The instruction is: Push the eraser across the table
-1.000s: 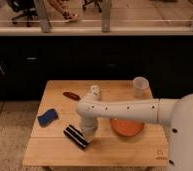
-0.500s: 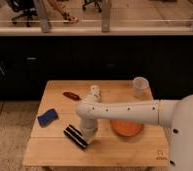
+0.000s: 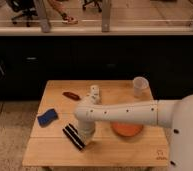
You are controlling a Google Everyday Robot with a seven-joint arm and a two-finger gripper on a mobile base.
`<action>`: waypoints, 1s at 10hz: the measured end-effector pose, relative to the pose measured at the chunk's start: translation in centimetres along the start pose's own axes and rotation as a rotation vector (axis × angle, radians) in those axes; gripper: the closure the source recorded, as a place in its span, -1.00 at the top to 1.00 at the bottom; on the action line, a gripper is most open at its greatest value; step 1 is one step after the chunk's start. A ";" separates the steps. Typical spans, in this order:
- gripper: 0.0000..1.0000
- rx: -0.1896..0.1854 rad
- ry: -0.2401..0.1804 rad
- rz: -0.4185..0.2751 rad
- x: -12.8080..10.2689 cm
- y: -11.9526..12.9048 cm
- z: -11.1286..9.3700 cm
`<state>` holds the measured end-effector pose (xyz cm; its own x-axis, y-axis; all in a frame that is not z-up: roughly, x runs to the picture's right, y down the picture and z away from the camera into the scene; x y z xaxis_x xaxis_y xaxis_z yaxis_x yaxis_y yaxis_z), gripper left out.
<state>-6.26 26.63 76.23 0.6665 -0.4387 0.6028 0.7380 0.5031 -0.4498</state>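
Observation:
The eraser [image 3: 73,136], a black elongated block with a pale stripe, lies diagonally on the light wooden table [image 3: 50,150], left of centre near the front. My gripper [image 3: 85,134] points down at the end of the white arm, right beside the eraser's right side and seemingly touching it. The blue pad [image 3: 47,117] lies to the left of the eraser. The small dark red object [image 3: 71,95] lies further back.
An orange plate [image 3: 127,129] sits right of the gripper, partly under the arm. A clear cup [image 3: 140,86] stands at the back right. A small white object [image 3: 94,91] stands at the back centre. A dark cabinet front rises behind the table.
The gripper and eraser have shifted slightly toward the front left; the rest is unchanged.

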 end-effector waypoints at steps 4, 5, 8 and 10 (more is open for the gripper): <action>-1.00 0.021 0.018 -0.038 -1.2 -1.6 -0.4; -1.00 0.020 0.021 -0.040 -1.2 -1.8 -0.2; -1.00 0.025 0.028 -0.038 -0.9 -1.8 0.0; -1.00 0.037 0.037 -0.048 -0.8 -1.9 0.3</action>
<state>-8.21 26.27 76.84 0.6343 -0.4900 0.5979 0.7653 0.5076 -0.3959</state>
